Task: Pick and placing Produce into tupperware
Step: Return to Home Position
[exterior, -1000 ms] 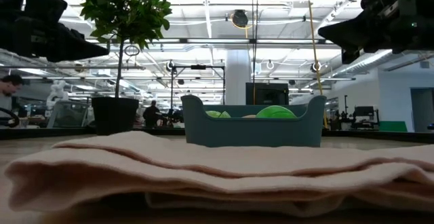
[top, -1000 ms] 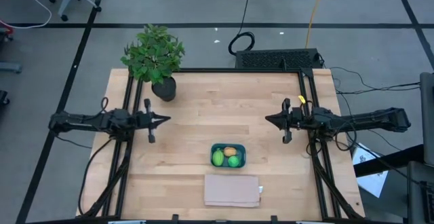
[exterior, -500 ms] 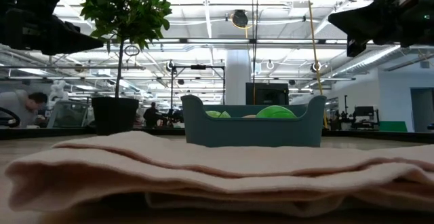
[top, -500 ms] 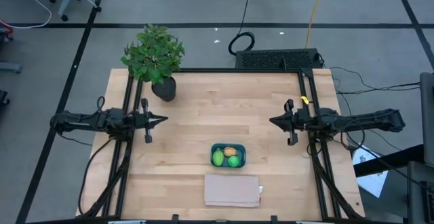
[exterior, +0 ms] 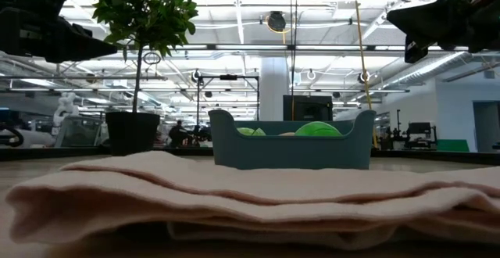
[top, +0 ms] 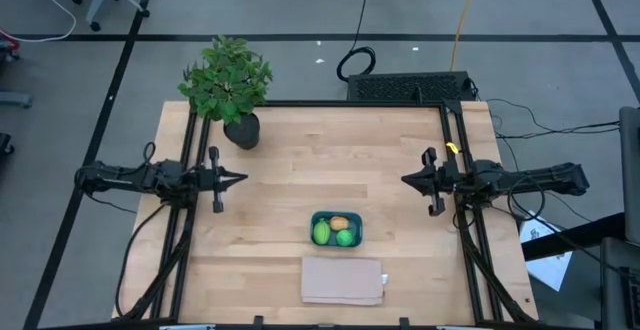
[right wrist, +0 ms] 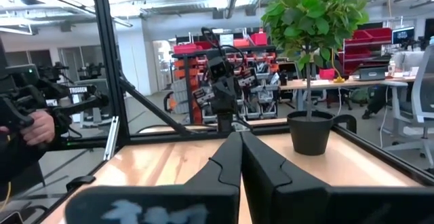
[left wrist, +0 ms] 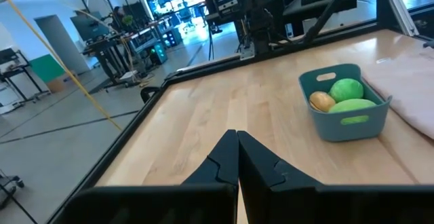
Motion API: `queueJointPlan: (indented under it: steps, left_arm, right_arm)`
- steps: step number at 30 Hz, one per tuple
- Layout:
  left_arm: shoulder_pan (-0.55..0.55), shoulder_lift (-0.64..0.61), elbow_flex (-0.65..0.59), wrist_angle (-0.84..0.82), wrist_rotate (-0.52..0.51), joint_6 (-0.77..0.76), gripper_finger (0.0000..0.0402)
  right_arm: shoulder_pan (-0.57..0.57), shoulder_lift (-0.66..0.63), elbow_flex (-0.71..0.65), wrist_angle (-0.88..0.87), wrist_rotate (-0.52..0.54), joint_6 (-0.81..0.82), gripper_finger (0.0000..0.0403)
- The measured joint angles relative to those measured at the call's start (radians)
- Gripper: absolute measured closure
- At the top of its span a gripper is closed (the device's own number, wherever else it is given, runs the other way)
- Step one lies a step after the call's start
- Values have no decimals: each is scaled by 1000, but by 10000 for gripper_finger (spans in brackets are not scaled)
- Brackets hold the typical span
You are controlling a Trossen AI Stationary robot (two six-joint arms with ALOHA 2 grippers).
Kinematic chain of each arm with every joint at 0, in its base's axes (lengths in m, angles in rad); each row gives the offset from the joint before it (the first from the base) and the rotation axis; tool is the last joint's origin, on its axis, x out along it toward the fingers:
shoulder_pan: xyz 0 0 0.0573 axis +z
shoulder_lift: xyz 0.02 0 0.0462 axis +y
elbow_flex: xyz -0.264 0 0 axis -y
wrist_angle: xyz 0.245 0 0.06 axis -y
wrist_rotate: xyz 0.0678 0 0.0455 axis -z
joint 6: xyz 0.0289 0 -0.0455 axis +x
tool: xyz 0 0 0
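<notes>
The teal tupperware [top: 336,228] sits on the table near its front middle, also in the left wrist view [left wrist: 344,103] and the low view [exterior: 289,139]. Three produce pieces lie inside: an orange-tan one [top: 339,222] and two green ones [top: 321,233] [top: 345,237]. My left gripper [top: 246,177] hovers shut above the table's left side, far from the container. My right gripper [top: 405,180] hovers shut above the right side. Both fingertips meet in the wrist views [left wrist: 237,134] [right wrist: 239,134].
A folded beige cloth [top: 342,280] lies at the near edge, just in front of the container. A potted plant [top: 229,88] stands at the far left corner. Bare wood spans the table's middle between the arms. A person's hand [right wrist: 37,125] shows beyond the table.
My right gripper has drawn back toward the table's right edge and turned slightly. My left gripper has pulled back a little toward the left edge. The container and produce have stayed put.
</notes>
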Motion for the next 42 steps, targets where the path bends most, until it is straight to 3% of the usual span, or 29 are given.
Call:
queueJointPlan:
  steps: [42]
  left_arm:
    - [0,0,0,-20,1,-113,392]
  right_arm:
    - [0,-2,0,-24,-7,12,403]
